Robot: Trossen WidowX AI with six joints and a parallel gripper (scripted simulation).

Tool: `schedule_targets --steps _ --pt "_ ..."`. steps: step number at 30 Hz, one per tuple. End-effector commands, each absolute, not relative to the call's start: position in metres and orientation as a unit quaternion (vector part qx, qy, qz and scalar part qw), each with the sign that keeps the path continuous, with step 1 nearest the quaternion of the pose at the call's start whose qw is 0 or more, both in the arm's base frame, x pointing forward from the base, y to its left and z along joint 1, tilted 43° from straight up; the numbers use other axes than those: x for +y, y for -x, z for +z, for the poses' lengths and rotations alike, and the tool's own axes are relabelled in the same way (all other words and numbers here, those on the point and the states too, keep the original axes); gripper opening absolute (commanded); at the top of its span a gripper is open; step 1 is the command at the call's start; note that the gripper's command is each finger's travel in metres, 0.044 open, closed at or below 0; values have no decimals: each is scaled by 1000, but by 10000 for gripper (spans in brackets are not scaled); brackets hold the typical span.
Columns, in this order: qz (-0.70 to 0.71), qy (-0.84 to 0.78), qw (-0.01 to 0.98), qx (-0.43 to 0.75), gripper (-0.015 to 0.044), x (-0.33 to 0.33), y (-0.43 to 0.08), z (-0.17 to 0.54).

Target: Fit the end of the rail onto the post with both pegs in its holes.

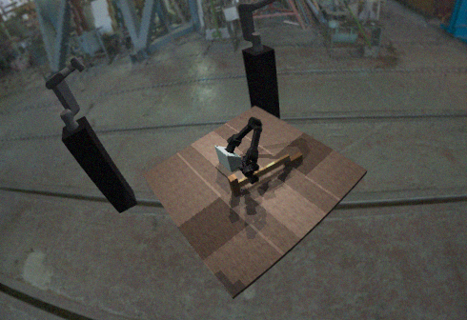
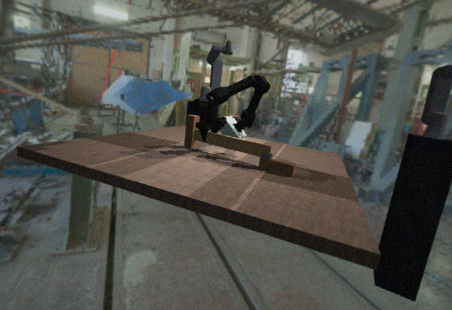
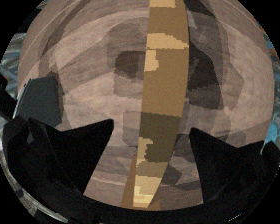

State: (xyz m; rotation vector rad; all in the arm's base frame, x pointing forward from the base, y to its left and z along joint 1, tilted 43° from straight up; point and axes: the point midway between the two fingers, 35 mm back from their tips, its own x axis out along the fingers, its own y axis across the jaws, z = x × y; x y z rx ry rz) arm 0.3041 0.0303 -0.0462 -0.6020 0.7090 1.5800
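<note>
The long wooden rail [image 1: 273, 166] [image 2: 240, 144] [image 3: 163, 90] runs from the short upright post [image 1: 233, 185] [image 2: 190, 133] to the low footboard block [image 1: 297, 158] [image 2: 278, 166]. Its far end sits at the block; the bracket is too small to make out. Its near end is up off the table at the post's face and looks about level. No pegs show, and whether a thin gap remains at the post cannot be told. My gripper [image 1: 252, 175] [image 2: 204, 136] [image 3: 152, 128] is open near the post end, one finger on each side of the rail, touching neither side.
A pale panel [image 1: 228, 159] [image 2: 234, 128] [image 3: 40, 102] stands beside the rail, near the arm's base. The wooden table [image 1: 286, 217] [image 2: 161, 173] carries these things. Two dark pedestals [image 1: 97, 165] [image 1: 261, 81] with grey arms stand beyond the table's edges.
</note>
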Motion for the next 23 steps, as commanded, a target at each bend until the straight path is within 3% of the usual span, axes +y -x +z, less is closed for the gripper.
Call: schedule_targets --steps 1,10,23 --pt "684 261 609 307 440 30 -304 -46" --pt "680 265 612 306 440 33 -308 -4" --pt "680 265 612 306 440 33 -308 -4"
